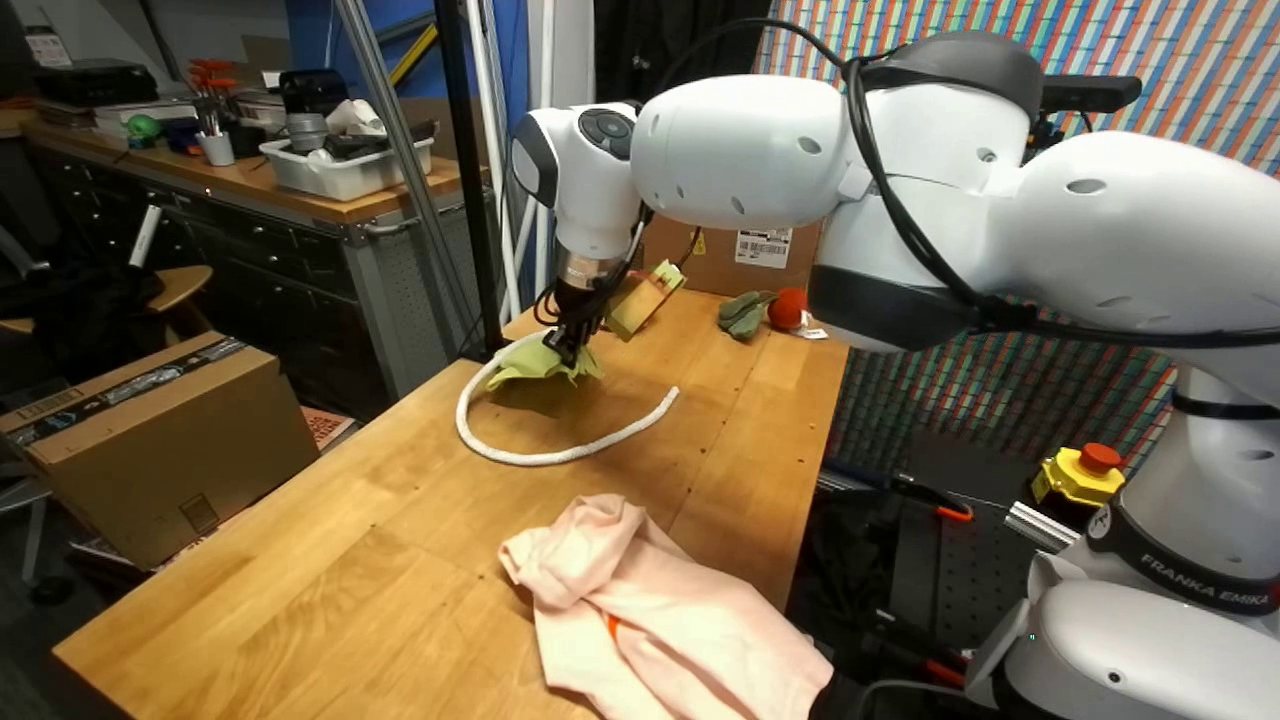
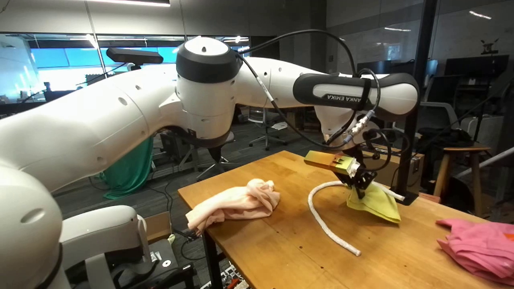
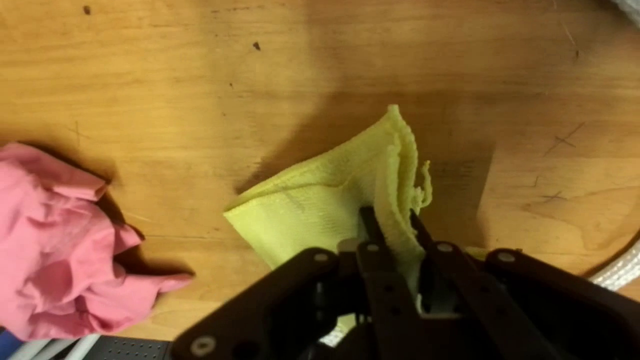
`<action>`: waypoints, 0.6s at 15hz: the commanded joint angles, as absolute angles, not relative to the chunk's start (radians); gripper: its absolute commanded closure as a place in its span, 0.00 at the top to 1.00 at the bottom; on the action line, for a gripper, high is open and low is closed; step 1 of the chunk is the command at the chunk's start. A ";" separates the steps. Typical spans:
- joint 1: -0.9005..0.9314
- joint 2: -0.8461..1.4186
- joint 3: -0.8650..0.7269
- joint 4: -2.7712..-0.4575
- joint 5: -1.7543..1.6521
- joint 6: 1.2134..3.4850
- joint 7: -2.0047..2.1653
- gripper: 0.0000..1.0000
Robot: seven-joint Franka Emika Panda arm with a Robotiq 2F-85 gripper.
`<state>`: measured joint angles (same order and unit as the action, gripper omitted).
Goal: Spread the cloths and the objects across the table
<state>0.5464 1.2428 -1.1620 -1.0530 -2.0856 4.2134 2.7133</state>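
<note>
In an exterior view, the wooden tabletop [image 1: 300, 580] looks smooth with a faint sheen, the peach cloth [image 1: 680, 640] at lower centre soft and matt, and the arm [image 1: 740, 150] at upper right smooth like plastic. In the wrist view, the yellow cloth [image 3: 300, 215] at centre is finely textured, the pink cloth [image 3: 55, 250] at left smoother, the rope [image 3: 620, 270] at lower right braided.

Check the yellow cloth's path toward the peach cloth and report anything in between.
The white rope: in both exterior views it curves across the table between the yellow cloth, held by the end effector, and the peach cloth.
</note>
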 commanded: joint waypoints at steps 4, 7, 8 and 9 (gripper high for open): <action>0.626 1.118 -1.229 -1.169 -2.124 4.204 2.731 0.08; 0.639 1.025 -1.180 -1.231 -2.229 4.165 2.743 0.08; 0.648 0.999 -1.179 -1.258 -2.248 4.155 2.741 0.08; 0.657 0.978 -1.180 -1.281 -2.266 4.146 2.740 0.08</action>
